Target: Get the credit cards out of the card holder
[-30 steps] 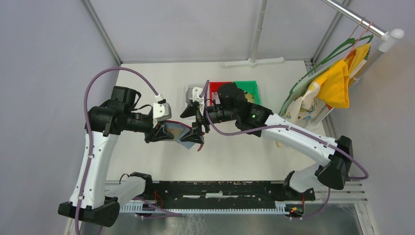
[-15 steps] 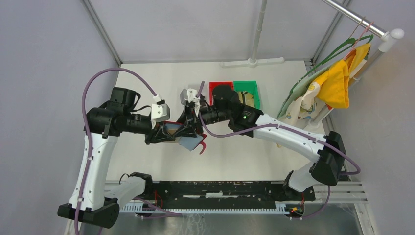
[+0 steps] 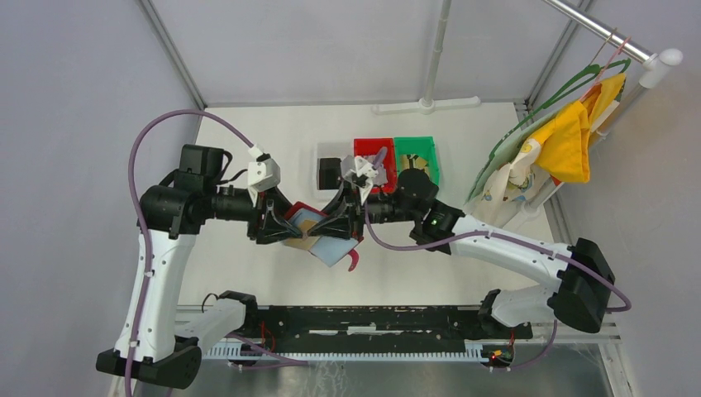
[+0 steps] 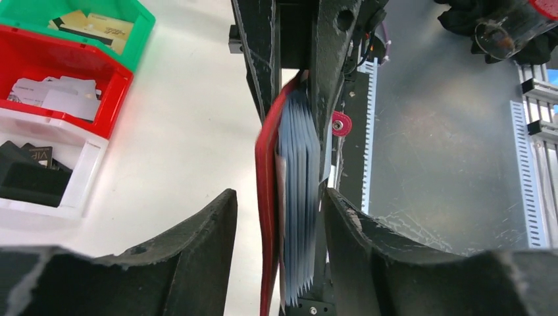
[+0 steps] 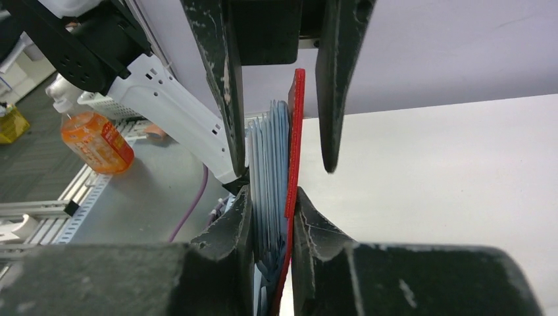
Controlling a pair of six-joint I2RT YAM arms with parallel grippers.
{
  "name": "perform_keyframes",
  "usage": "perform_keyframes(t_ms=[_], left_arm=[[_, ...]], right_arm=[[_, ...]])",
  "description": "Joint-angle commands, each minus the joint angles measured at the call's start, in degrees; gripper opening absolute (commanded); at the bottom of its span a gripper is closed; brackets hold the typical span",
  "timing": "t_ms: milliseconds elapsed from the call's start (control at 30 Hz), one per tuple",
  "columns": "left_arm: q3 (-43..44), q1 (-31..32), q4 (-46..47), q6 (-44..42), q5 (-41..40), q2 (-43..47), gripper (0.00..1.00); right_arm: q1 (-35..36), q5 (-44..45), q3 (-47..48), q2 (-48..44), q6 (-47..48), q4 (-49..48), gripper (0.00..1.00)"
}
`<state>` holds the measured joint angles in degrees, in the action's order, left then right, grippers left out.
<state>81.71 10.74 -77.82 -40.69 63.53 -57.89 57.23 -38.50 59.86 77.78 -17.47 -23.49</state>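
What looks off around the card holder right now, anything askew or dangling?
The card holder hangs tilted in mid-air, pinched only by the right gripper; the left gripper stands open around it without touching. Its sleeves fan out loose, and its red strap dangles below. Nothing looks spilled or damaged.

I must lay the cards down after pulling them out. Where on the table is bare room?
Bare table lies far left, between the left arm and back wall, and near centre, between the card holder and the black rail. Crowded: far centre, with the white bin, red bin and green bin; also the middle.
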Motion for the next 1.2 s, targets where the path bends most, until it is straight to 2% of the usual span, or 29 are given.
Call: perform_keyframes(t_ms=[0, 67, 200, 400, 533, 600, 700, 767, 800, 833, 867, 933, 1000, 1100, 1167], left_arm=[[2.49, 0.23, 1.42, 4.50, 4.92, 1.48, 0.55], [2.38, 0.27, 0.84, 3.87, 5.79, 1.99, 0.52], [2.31, 0.25, 1.97, 5.01, 5.97, 2.13, 0.38], [2.10, 0.24, 2.57, 6.37, 7.75, 1.12, 0.42], [1.35, 0.21, 2.59, 6.69, 8.20, 0.76, 0.26], [0.75, 0.24, 2.59, 6.39, 8.41, 0.51, 0.24], [0.86, 0.29, 2.54, 6.22, 7.88, -0.32, 0.19], [1.43, 0.24, 2.06, 6.36, 7.86, -1.13, 0.19], [1.58, 0.24, 1.98, 6.70, 8.07, -1.48, 0.27], [1.67, 0.24, 1.97, 7.27, 8.30, -1.83, 0.43], [1.69, 0.24, 1.97, 7.79, 8.81, -2.26, 0.51], [1.89, 0.24, 1.97, 8.50, 9.42, -3.37, 0.57], [2.90, 0.24, 1.78, 8.98, 10.14, -4.81, 0.56], [4.94, 0.24, 1.25, 10.16, 10.69, -6.39, 0.39], [6.16, 0.24, 2.16, 13.85, 8.94, -6.93, 0.35]], right_arm=[[-1.41, 2.52, -5.02, -6.50, -9.78, -18.15, 0.00], [-1.51, 2.18, -6.34, -6.94, -11.55, -20.28, 0.00], [-1.51, 1.04, -6.37, -5.84, -14.92, -23.96, 0.00], [-1.26, -1.41, -2.86, -2.32, -19.11, -27.02, 0.00], [-0.28, -3.36, 0.03, -0.53, -18.42, -24.39, 0.00], [0.48, -3.76, 2.76, 0.33, -15.40, -18.44, 0.00], [0.57, -2.88, 3.33, -0.15, -13.91, -16.73, 0.00], [0.62, -2.63, 3.68, -0.43, -13.70, -16.53, 0.00], [0.69, -3.03, 4.18, -0.24, -13.69, -16.35, 0.00], [0.72, -3.62, 4.88, 0.36, -13.99, -16.30, 0.00], [0.93, -4.08, 6.03, 1.30, -14.62, -16.38, 0.00], [1.11, -5.47, 8.68, 3.39, -16.08, -16.73, 0.00], [1.10, -5.99, 9.82, 4.22, -16.72, -16.76, 0.00], [1.12, -4.89, 8.85, 2.59, -15.34, -16.57, 0.00], [1.12, -5.18, 8.15, 1.46, -14.19, -16.25, 0.00]])
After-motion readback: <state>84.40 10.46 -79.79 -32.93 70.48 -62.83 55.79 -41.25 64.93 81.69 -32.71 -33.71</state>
